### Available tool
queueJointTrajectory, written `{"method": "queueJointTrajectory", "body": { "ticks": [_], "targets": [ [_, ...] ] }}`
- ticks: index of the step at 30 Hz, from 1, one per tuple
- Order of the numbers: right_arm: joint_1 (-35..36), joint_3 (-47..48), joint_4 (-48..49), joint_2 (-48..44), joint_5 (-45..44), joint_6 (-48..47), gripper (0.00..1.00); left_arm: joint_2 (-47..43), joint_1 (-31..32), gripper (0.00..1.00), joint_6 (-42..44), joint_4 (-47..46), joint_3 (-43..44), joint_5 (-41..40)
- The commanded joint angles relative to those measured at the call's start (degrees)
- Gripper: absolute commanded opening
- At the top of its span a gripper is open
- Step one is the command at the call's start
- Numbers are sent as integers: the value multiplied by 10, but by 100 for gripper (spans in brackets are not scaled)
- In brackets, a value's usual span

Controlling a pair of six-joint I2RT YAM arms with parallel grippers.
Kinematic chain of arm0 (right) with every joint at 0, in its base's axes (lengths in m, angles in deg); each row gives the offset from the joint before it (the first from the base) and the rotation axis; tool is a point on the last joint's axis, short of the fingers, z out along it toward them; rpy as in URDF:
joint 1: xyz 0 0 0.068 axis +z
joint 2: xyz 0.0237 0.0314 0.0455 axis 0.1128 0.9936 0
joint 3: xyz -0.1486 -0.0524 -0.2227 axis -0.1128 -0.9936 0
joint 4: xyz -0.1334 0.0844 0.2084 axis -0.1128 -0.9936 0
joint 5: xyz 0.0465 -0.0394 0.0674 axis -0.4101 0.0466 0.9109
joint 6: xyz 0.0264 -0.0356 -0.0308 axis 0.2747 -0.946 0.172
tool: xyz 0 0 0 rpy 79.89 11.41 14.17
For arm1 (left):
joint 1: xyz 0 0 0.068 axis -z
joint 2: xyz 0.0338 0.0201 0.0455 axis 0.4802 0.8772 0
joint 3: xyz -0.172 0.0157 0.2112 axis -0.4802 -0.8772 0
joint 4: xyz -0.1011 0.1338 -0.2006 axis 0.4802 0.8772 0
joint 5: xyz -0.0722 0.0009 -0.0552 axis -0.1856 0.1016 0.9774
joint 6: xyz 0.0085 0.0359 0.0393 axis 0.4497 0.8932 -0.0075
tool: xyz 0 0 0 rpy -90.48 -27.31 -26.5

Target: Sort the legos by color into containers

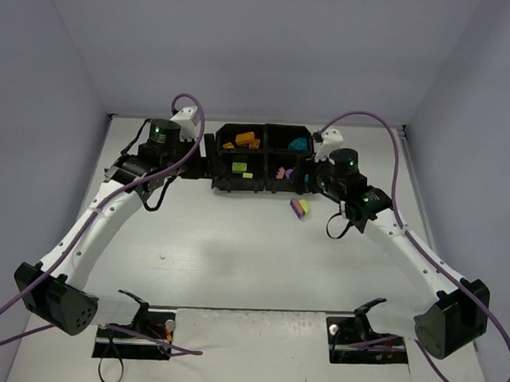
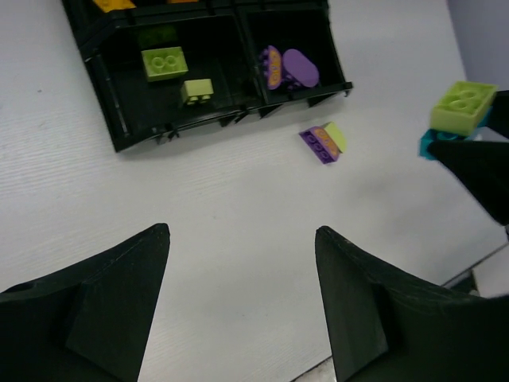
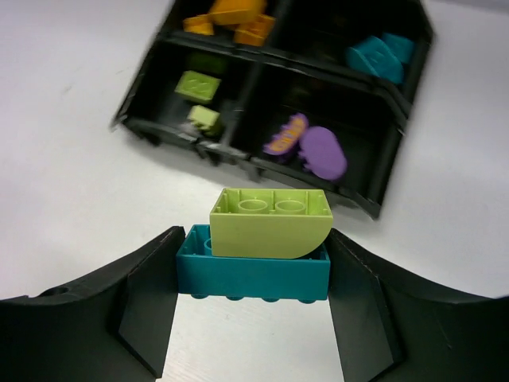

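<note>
– So, which step is this?
– Mid-carry. The right gripper (image 3: 254, 274) is clamped on a teal brick (image 3: 254, 278), jaws closed to its width. A yellow-green brick (image 3: 270, 223) is studded on top. Two colours, one stack.
– Where is it?
– Toward the far edge, right of centre, off the near right corner of the tray (image 1: 238, 187). The wrist blocks the stack in the top view, so I can't be sure. The wrist camera suggests it's short of the rim, not over a compartment.
– Other arm?
– The left gripper (image 2: 242, 235) is partly open and holds nothing. It's by the tray's left side, toward the far edge.
– Tray contents?
– Orange bricks (image 3: 231, 17) far left, teal pieces (image 3: 375, 56) far right, yellow-green pieces (image 3: 199, 83) near left, purple pieces (image 3: 322, 151) near right. One loose pair (image 1: 300, 208), purple stuck to yellow-green, lies on the table (image 1: 235, 258) just off the tray's near right corner.
– Next move?
– My read: split the stack before any drop, or one colour lands wrong. Left is free and close, so it could pull the top brick off. That one goes near left, teal goes far right. The top brick is rounded, so the grip may slip.
</note>
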Motion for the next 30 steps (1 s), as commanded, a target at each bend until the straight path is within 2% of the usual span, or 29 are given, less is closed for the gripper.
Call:
{"method": "queueJointTrajectory", "body": {
  "ticks": [1,6,17,30],
  "targets": [
    [25,11,37,-6,119,-133,0,6,2,68,-11,-13,51,87],
    [54,24,52,-9,202,-178,0,29,2,71,-55,-7,86,169],
    [135,68,61,37,236,-206,0,62,8,72,-96,3,81,232],
    [141,71,62,42,246,-208,0,86,24,72,-95,17,75,275]
  ]
}}
